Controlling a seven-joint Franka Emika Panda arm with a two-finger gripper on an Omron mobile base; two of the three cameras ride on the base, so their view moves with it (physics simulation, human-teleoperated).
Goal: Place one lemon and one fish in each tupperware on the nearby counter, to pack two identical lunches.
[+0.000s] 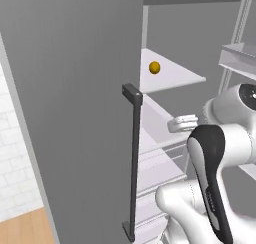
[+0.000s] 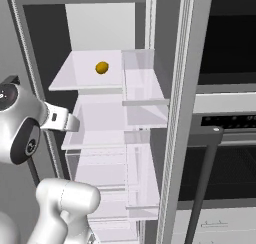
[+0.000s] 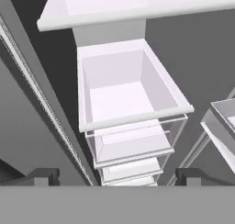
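On the fridge shelf point(image 2: 85, 75) sits one lemon point(image 2: 102, 67).

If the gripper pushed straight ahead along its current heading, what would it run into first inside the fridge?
Probably the clear drawer below the shelf holding the lemon. The open gripper faces that drawer, with nothing visible between; depth is hard to judge.

Flat even rendered light, no glare, faint soft shadows, sharp throughout.
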